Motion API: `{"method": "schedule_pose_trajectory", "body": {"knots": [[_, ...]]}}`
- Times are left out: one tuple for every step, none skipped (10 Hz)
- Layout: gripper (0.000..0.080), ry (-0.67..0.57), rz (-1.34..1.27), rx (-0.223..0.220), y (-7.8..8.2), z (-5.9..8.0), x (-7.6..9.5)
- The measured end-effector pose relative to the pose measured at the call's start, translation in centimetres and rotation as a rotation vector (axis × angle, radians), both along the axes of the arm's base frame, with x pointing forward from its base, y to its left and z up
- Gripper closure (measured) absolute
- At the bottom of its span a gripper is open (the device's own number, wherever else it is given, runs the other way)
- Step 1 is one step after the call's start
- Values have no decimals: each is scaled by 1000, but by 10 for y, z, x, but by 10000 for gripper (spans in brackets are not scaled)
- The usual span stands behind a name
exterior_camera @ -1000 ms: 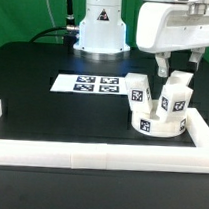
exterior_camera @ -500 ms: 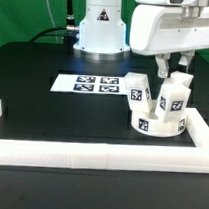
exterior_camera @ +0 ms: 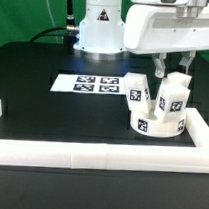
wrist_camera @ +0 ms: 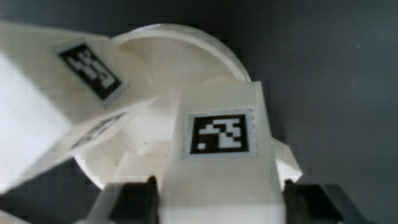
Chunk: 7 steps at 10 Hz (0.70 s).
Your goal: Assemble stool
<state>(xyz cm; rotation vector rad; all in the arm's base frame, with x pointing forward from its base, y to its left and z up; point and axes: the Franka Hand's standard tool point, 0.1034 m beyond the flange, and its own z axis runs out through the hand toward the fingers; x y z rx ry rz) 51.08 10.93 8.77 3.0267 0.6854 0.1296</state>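
White plastic fills the scene: the stool's round seat (exterior_camera: 157,122) lies on the black counter (exterior_camera: 52,114), tucked into the corner formed by the white border rails (exterior_camera: 89,157) on the exterior view's right. Legs stand upright on the seat. One leg (exterior_camera: 137,92) rises at the seat's left as the exterior view shows it, its black-and-white tag facing the camera; another leg (exterior_camera: 175,97) stands beside it to the right, also tagged. A further tag shows on the seat's rim.

Above them hangs the arm's white wrist housing, with the tool (exterior_camera: 169,70) reaching down just behind the top of the right-hand leg. In the wrist view, the tool (wrist_camera: 217,198) has its two dark fingers (wrist_camera: 128,200) set on either side of a tagged leg (wrist_camera: 222,135), close against its flanks; it appears to be clamped on that leg, though the contact itself is blurred. The seat (wrist_camera: 178,60) curves behind, and a second tagged leg (wrist_camera: 71,70) leans across the frame.

The marker board (exterior_camera: 89,85) lies flat on the counter near the robot's base (exterior_camera: 102,32), well apart from the stool.
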Motion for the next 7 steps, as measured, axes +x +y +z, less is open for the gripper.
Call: {"method": "schedule_pose_trajectory", "body": {"knots": [[467,-2,-88,9,1,0,-1],[466,-13,-209,21,4,0,-2],[466,-15,-293,30,4,-1,-4],[466,-21,-361,38,4,-1,-4],[466,-25,-477,55,3,-1,-3],[466,-34,-592,71,3,-1,-3],[466,-34,-668,82,3,-1,-5]]}}
